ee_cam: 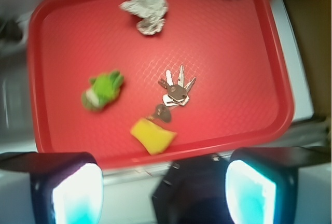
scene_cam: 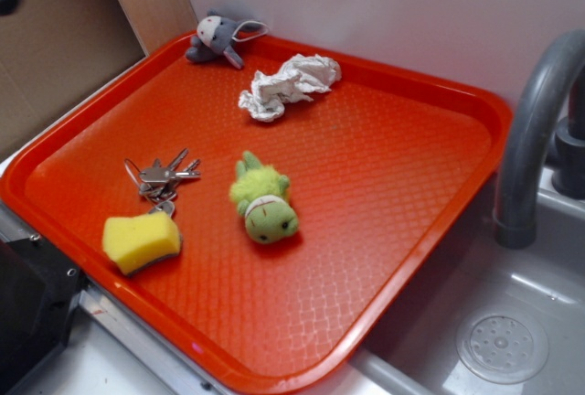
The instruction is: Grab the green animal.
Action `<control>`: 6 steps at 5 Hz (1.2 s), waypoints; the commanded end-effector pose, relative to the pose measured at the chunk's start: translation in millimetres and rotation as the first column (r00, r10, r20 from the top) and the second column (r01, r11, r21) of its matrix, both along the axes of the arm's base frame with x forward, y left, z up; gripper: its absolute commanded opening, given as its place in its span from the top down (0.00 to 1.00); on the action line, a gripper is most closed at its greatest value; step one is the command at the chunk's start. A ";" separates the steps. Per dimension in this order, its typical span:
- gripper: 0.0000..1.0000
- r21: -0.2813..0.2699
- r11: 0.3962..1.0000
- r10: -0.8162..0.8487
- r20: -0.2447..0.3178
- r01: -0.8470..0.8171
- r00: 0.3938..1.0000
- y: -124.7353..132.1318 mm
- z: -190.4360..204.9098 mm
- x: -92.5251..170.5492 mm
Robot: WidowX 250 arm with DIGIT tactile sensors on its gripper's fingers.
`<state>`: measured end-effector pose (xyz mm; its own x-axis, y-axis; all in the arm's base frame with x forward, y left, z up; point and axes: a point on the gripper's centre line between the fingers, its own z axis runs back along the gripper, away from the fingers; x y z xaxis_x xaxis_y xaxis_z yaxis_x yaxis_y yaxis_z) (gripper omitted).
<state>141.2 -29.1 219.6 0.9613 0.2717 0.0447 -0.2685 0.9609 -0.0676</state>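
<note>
Green animal (ee_cam: 102,90) sits left of tray (ee_cam: 270,53) centre, ahead and left of my gripper (ee_cam: 163,187). Long axis diagonal, head toward the near-left corner. Keys (ee_cam: 176,90) further right. Fingers (ee_cam: 78,193) spread wide, holding nothing.

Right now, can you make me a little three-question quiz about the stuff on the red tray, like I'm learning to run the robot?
1. True or false: the green animal is touching the yellow sponge.
2. Which thing lies nearest the grey plush toy? A) crumpled paper B) keys C) yellow sponge
3. Fill in: the claw is wide ____, holding nothing.

Key: 1 false, they lie apart on the tray. 2 A. 3 open.
</note>
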 end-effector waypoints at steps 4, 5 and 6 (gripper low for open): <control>0.00 0.043 0.933 0.360 -0.134 -0.358 0.923 -79.3 -176.5 78.6; 0.00 0.084 0.949 0.314 -0.150 -0.304 0.937 -89.0 -204.2 71.0; 0.00 0.135 0.954 0.286 -0.156 -0.267 0.945 -93.8 -229.5 59.4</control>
